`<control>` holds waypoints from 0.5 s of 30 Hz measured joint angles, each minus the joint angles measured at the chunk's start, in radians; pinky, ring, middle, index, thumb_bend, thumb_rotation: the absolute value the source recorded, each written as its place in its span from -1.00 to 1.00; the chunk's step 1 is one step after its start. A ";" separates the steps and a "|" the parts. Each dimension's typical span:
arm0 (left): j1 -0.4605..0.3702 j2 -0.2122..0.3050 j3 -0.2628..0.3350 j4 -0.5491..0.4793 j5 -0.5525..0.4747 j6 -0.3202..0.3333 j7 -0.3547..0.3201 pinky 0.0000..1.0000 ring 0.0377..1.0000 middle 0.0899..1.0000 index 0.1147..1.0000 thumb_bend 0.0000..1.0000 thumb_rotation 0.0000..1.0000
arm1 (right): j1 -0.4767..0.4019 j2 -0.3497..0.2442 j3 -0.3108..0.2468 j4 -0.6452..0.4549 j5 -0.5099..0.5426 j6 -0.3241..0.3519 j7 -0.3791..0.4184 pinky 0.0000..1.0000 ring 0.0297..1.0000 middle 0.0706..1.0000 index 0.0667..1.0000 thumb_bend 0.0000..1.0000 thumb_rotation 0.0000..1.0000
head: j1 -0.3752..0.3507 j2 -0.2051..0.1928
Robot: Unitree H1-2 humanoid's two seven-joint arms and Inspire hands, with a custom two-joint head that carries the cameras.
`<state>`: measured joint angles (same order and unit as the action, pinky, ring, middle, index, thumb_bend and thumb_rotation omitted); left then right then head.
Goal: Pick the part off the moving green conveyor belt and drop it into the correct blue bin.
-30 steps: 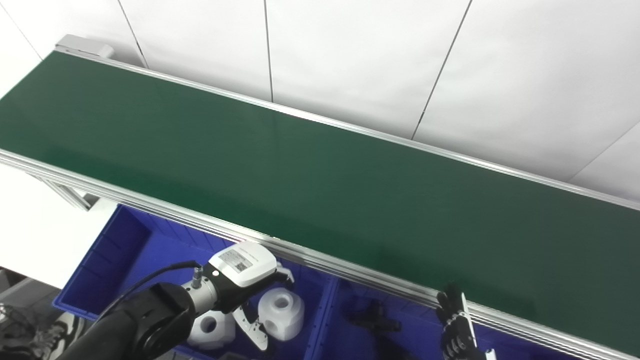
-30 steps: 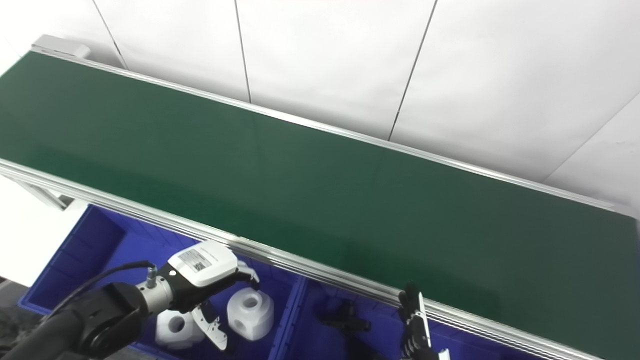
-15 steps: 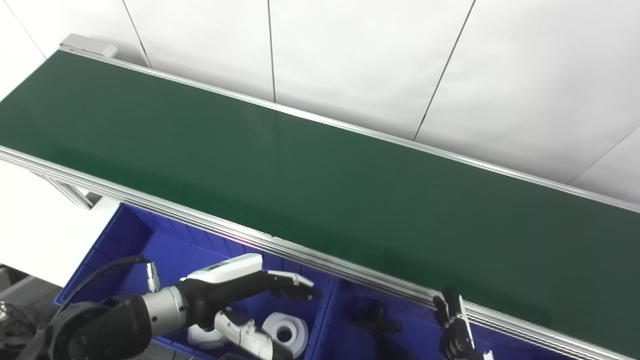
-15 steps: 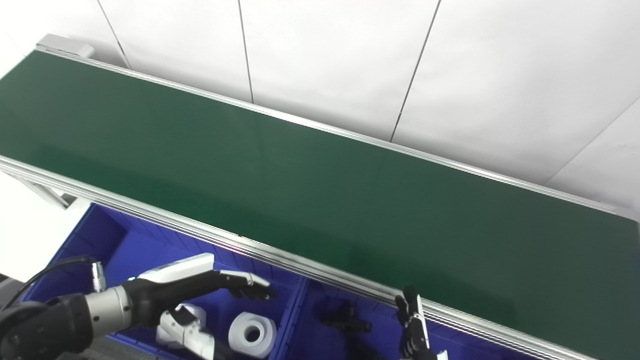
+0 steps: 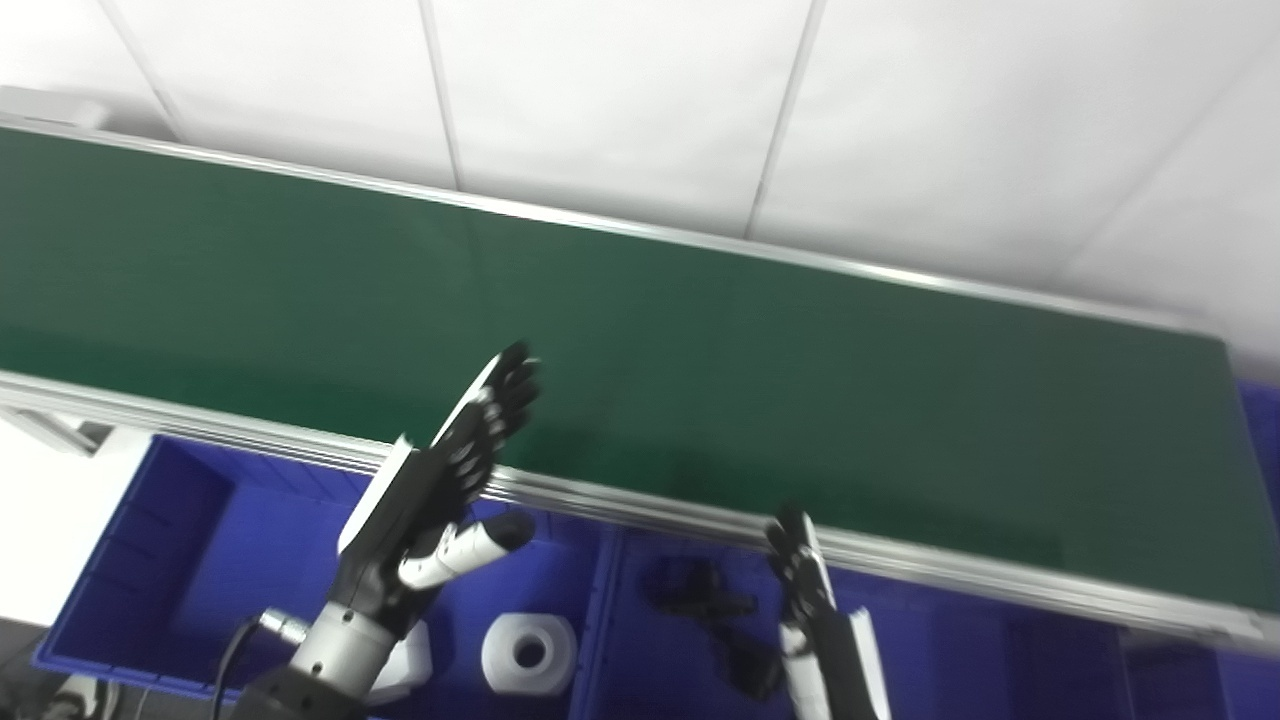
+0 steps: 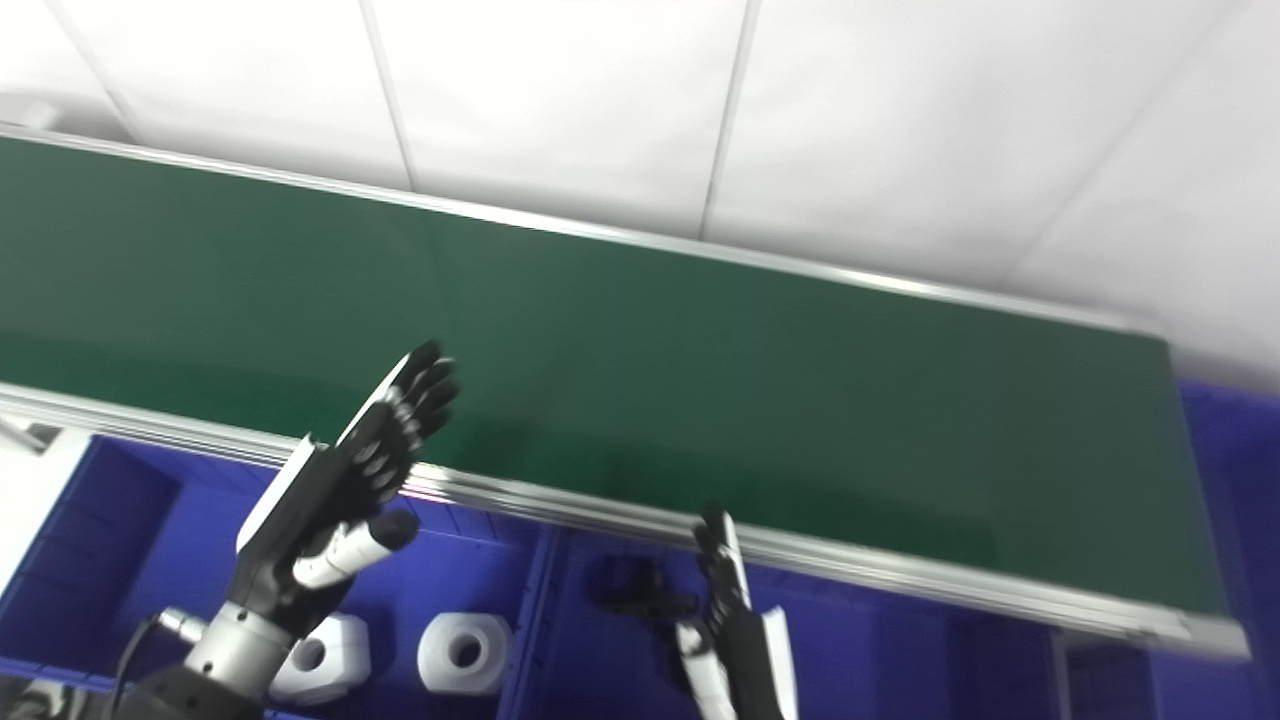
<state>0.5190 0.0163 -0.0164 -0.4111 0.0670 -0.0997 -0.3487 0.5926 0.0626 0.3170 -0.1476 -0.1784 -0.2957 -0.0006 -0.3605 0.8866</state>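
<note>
The green conveyor belt [image 5: 700, 360] runs across the picture and carries no part. My left hand [image 5: 440, 490] is open and empty, fingers stretched up over the belt's near rail. My right hand [image 5: 815, 620] is open and empty, edge-on, just below the rail. Two white parts [image 5: 528, 652] lie in the left blue bin [image 5: 190, 560]. Black parts [image 5: 700, 600] lie in the middle blue bin [image 5: 960, 650].
The belt's aluminium near rail [image 5: 950, 570] separates the belt from the bins below it. A white panelled wall [image 5: 640, 100] stands behind the belt. Another blue bin edge [image 5: 1262, 400] shows past the belt's right end.
My left hand let go of the white part over the left bin, then rose with fingers spread above the rail. The camera has swung right, so the whole picture has shifted.
</note>
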 measured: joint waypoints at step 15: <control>-0.005 0.128 -0.031 0.107 0.199 -0.256 0.127 1.00 1.00 1.00 1.00 0.62 0.51 | 0.035 0.020 -0.010 -0.039 -0.162 -0.006 -0.141 1.00 1.00 1.00 1.00 0.60 1.00 | -0.026 0.040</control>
<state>0.5143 0.1439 -0.0472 -0.3044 0.2656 -0.3553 -0.2216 0.6276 0.0829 0.3071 -0.1868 -0.3403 -0.3018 -0.1416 -0.3867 0.9265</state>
